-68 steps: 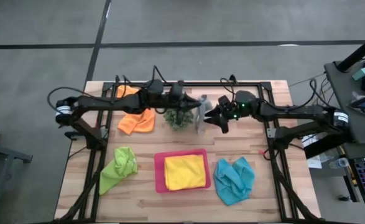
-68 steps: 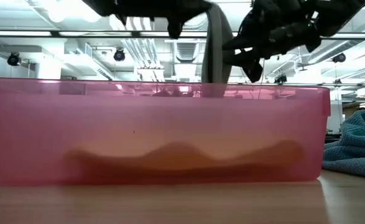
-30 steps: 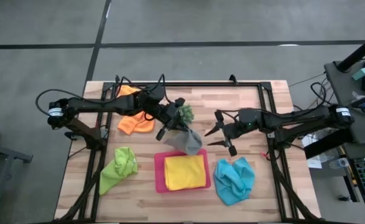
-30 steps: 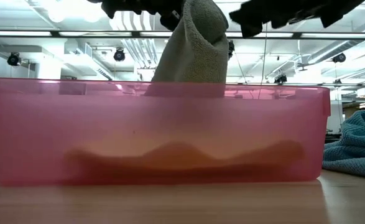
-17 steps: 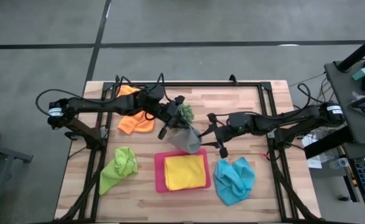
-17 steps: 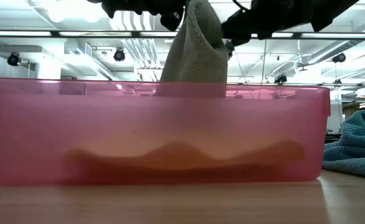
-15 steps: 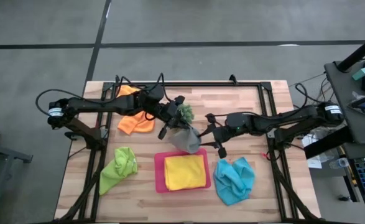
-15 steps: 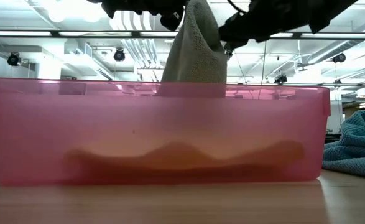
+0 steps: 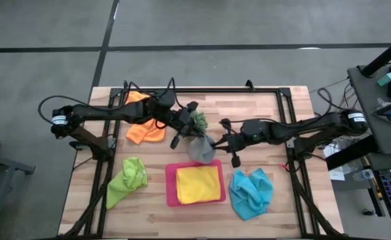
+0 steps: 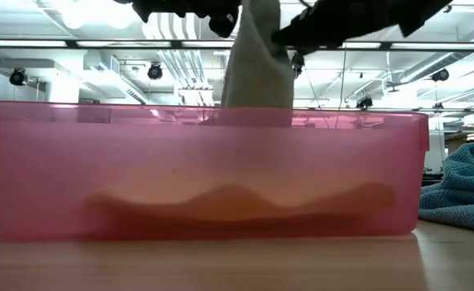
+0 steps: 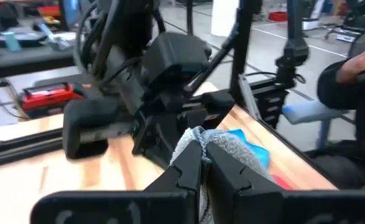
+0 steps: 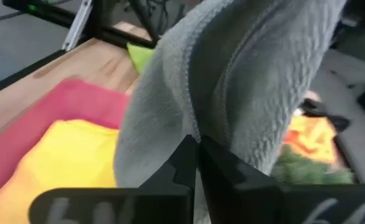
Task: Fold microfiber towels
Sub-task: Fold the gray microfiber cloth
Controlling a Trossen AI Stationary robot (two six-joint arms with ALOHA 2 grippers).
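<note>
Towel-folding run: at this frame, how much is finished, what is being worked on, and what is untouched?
Done: one yellow towel lies folded flat in the pink tray. In hand: the grey towel hangs above the table behind the tray, the left gripper and the right gripper both shut on it. Left: the orange towel, lime green towel and light blue towel lie crumpled on the table.

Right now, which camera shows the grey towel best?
The right wrist view: the grey towel fills it, fuzzy folds clear. The high view shows it small between both arms, the low view a hanging strip, and the left wrist view just a pinched bit.
</note>
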